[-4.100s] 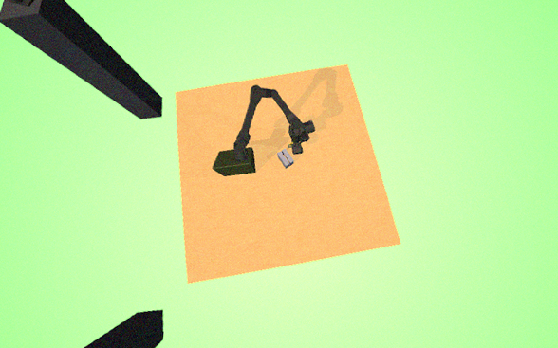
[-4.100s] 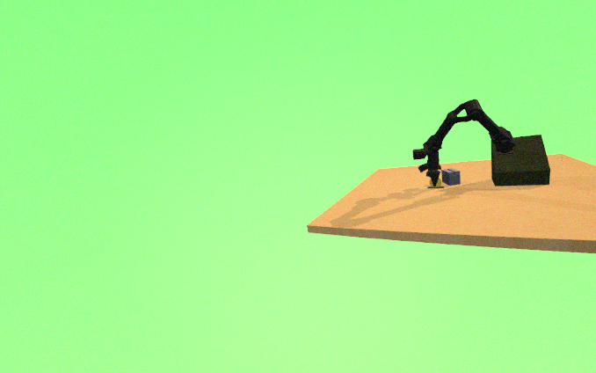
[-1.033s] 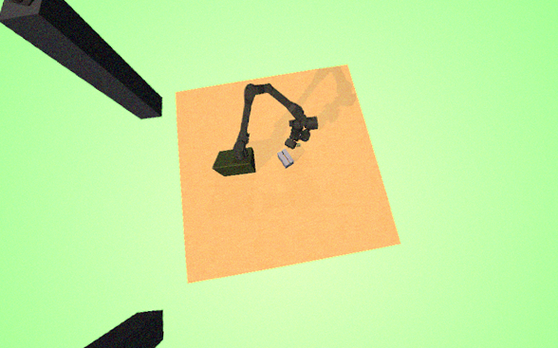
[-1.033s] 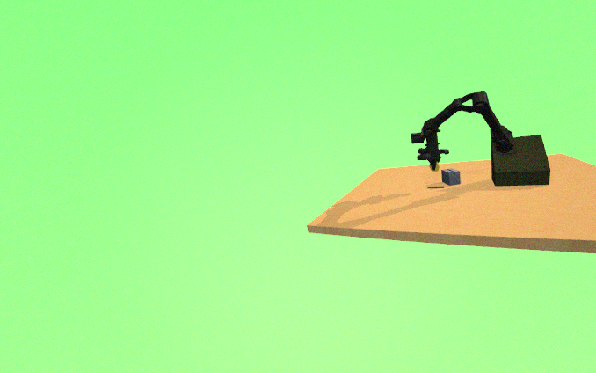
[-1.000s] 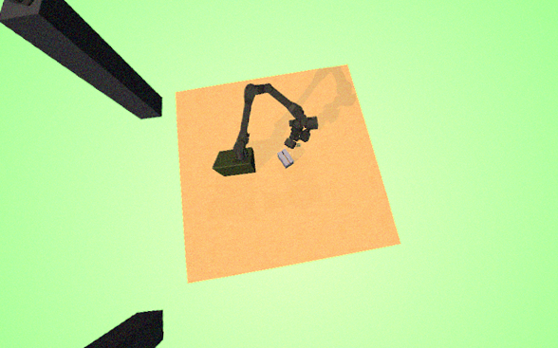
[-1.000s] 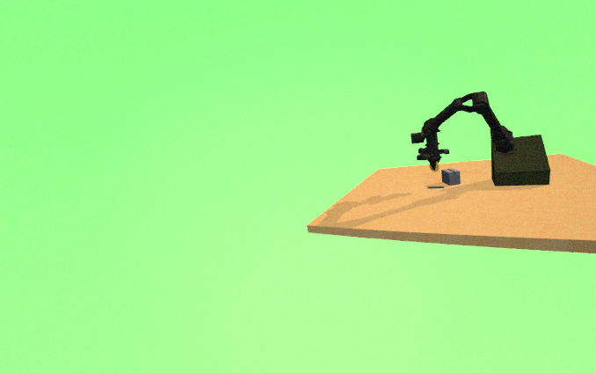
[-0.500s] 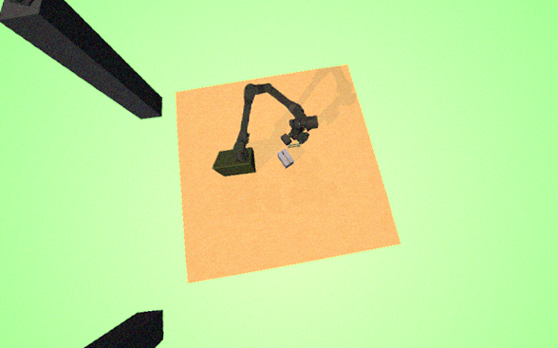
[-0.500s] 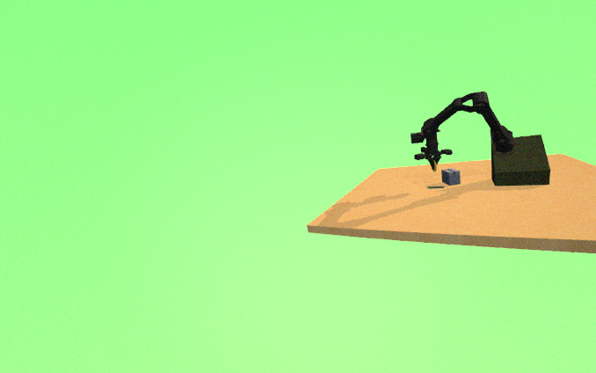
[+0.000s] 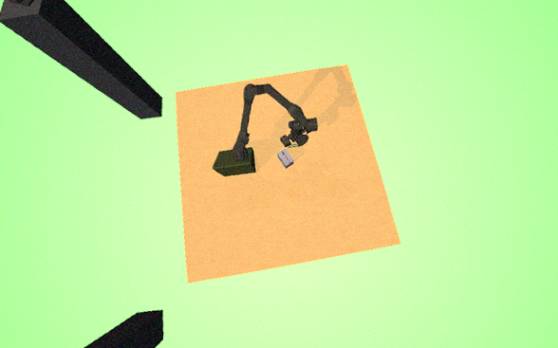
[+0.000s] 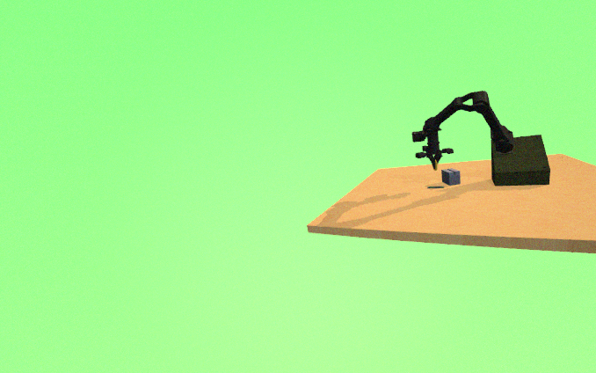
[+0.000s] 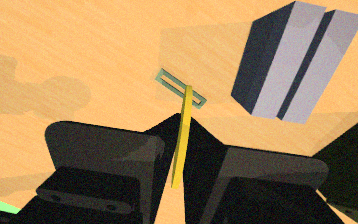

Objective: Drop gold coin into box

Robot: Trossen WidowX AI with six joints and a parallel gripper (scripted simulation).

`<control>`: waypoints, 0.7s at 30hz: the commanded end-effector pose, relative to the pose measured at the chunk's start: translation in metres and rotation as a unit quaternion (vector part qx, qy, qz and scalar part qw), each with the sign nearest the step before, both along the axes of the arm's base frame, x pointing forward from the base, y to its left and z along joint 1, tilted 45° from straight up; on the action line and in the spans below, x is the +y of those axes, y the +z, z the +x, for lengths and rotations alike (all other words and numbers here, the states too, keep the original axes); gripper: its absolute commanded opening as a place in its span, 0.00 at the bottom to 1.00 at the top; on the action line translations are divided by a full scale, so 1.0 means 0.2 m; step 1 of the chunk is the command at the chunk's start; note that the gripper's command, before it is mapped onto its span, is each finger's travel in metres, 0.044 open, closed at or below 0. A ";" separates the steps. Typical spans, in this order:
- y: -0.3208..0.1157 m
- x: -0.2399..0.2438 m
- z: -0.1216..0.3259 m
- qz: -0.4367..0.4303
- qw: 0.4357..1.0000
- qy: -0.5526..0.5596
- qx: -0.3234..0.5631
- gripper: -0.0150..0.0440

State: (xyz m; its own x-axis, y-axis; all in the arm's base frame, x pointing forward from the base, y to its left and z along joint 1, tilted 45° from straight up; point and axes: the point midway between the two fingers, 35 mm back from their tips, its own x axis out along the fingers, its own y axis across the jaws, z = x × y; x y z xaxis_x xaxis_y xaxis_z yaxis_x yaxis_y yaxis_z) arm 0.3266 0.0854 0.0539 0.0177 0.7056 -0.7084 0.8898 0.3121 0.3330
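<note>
Coin (image 11: 183, 131) — clamped in tool (image 11: 181, 150) | box (image 11: 295, 65) — unlabelled

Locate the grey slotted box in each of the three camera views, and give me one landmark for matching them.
Top: the grey box sits near the middle of the picture, just below the gripper.
Exterior: right of centre, on the table beside the raised gripper, which is shut on the gold coin.
Wrist: upper right, slot running diagonally along its lid.
Shared landmark: the dark-green holder, seen in the exterior and wrist views; not discernible from the top.

Matt wood-grain table (image 11: 75, 40), smooth matt grey box (image 11: 295, 65).
</note>
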 end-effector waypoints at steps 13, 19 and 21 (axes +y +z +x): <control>-0.15 -0.13 -0.11 -0.004 1.000 0.001 0.005 0.25; -0.19 -0.18 -0.16 -0.004 1.000 0.001 0.005 0.25; -0.21 -0.19 -0.17 -0.004 1.000 0.001 0.006 0.25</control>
State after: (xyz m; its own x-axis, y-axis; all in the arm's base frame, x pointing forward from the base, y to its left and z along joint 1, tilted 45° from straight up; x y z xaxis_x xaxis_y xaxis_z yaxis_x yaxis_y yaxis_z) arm 0.3011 0.0517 0.0223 0.0217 0.7009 -0.7130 0.8890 0.3127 0.3345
